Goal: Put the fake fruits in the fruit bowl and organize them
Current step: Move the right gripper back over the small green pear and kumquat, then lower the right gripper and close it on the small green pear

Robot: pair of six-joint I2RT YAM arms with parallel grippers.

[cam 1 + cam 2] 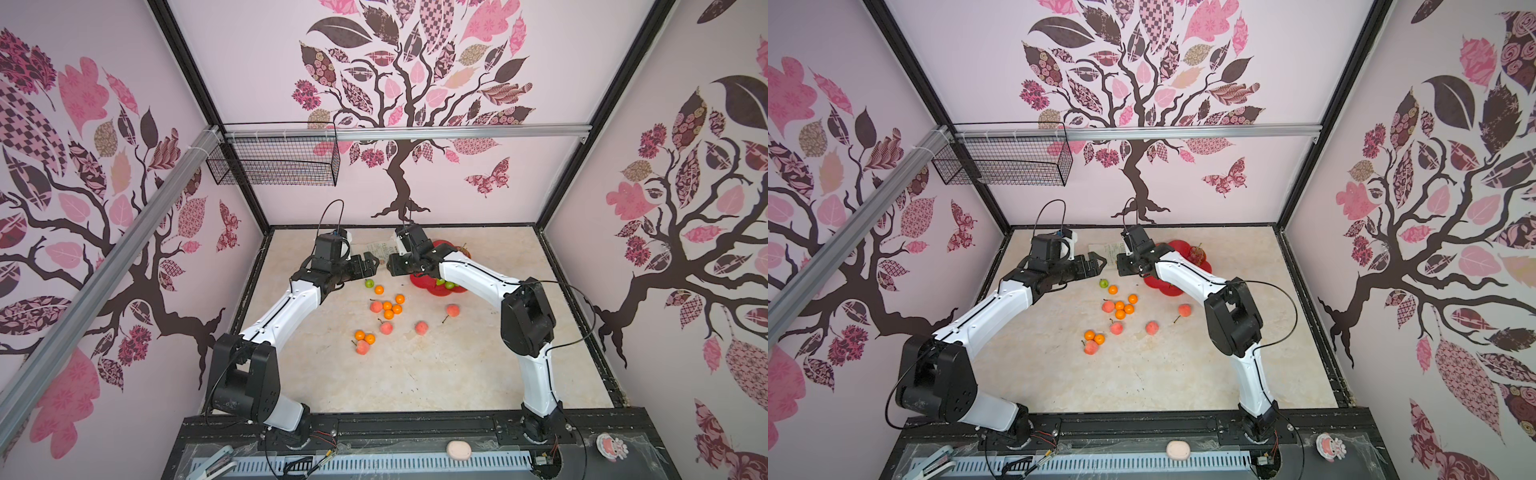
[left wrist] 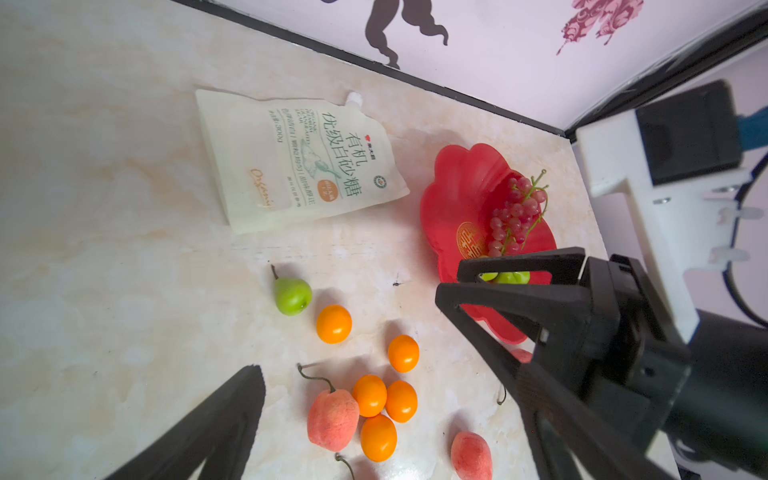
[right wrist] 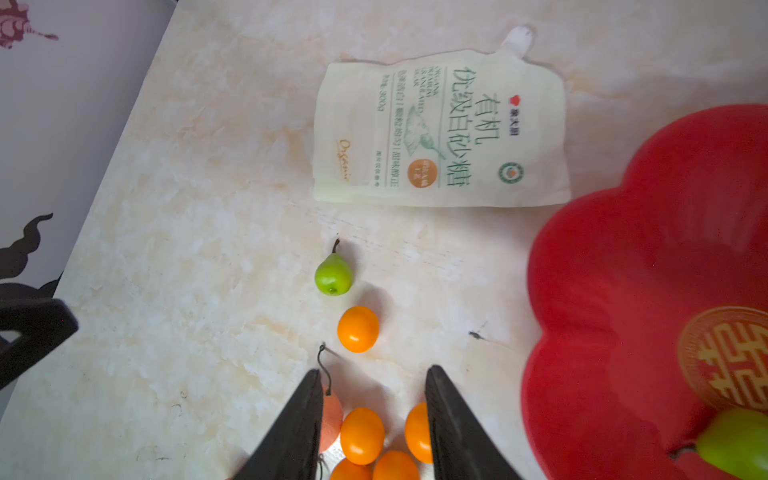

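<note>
In both top views the glossy red fruit bowl (image 1: pixel 419 283) with its scalloped petal rim sits at the far right-centre of the marbled beige tabletop (image 1: pixel 415 382), partly covered by the right arm. Small green fruits (image 1: pixel 446 285) show at its near edge. Loose on the table, left of and nearer than the bowl, are one small green pear (image 1: pixel 369 283), seven orange plastic tangerines (image 1: pixel 387 305) and five pink-red peaches (image 1: pixel 422 328); one peach lies close by the bowl's near rim. The left gripper (image 1: pixel 371 262) and right gripper (image 1: pixel 392 266) hover over the far middle of the table, tips facing, near each other but apart. Left wrist view: the left gripper's jaws stand wide with nothing between them. A pinkish-red grape bunch (image 2: pixel 515 216) lies in the far-right part of the bowl beside the round gold emblem (image 2: pixel 471 241). A white printed pouch (image 2: pixel 299 162) lies flat beyond the pear, just left of the bowl and not touching it. Right wrist view: the right gripper's jaws are partly parted and empty — table fruits are seen below, between the fingers (image 3: pixel 303 415). One green fruit shows in the bowl near the emblem.
</note>
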